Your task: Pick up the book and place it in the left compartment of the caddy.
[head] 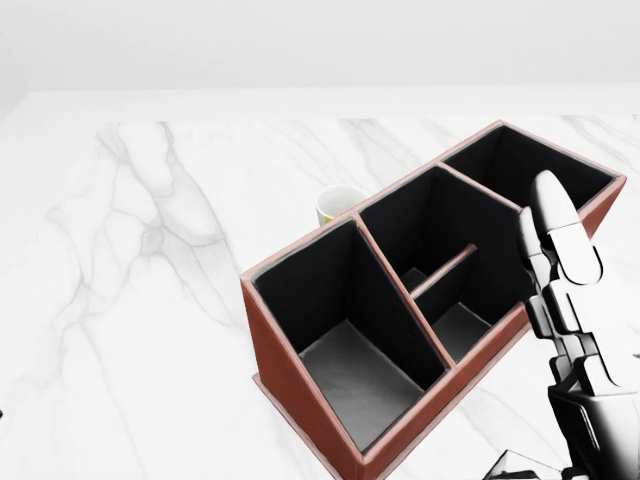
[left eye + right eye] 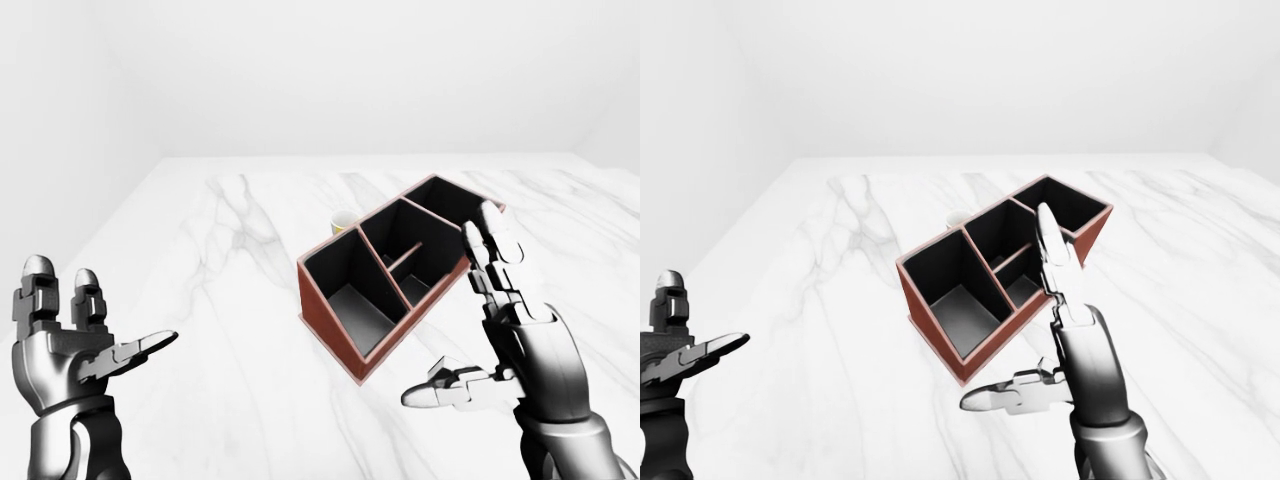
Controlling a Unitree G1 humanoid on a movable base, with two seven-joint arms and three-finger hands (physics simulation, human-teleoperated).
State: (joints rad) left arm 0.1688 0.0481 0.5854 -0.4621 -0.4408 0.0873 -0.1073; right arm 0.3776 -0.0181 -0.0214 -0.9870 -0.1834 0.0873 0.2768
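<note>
The book shows in part, white with a dark edge, on the table by my right thumb. The red-brown caddy [image 1: 272, 345] with black compartments lies slantwise on the white marble table [image 1: 130, 300]. Its left compartment [image 1: 355, 375], the large one nearest the view's bottom, holds nothing. My right hand [image 2: 452, 312] hovers at the caddy's right side, open, its fingers [image 1: 558, 232] pointing up and its thumb spread low to the left. My left hand [image 2: 108, 312] is raised at the lower left of the left-eye view, palm turned inward, open and holding nothing.
A small yellow-rimmed cup [image 1: 338, 204] stands just past the caddy's upper-left wall. The marble top runs on to the left and top of the head view, meeting a plain white wall.
</note>
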